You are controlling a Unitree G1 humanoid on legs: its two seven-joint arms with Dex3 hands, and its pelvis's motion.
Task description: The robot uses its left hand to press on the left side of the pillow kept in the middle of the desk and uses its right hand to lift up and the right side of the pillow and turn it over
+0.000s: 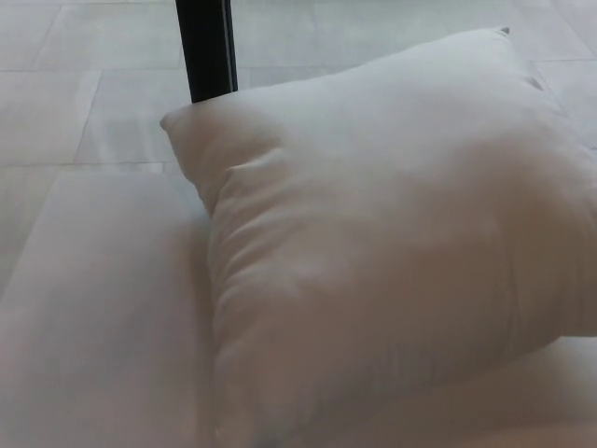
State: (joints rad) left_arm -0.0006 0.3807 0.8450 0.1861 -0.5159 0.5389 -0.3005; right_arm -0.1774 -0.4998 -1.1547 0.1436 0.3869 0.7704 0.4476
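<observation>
Already the pillow (392,243) lay flat and loose on the desk (93,308), filling the middle and right of my view, its far corner pointing away from me and its near edge running out of the picture. Nothing pressed on it and nothing lifted it, so I judged that it rested by its own weight; from this look alone I could not say which face was up. Neither my left hand nor my right hand showed beside the pillow, so I cannot tell whether their fingers were apart or together. Left of the pillow the desk was pale, smooth and bare. Beyond the pillow's far left corner stood a black post (207,47), upright, and behind it a floor of large light tiles (84,84) with thin joints.
</observation>
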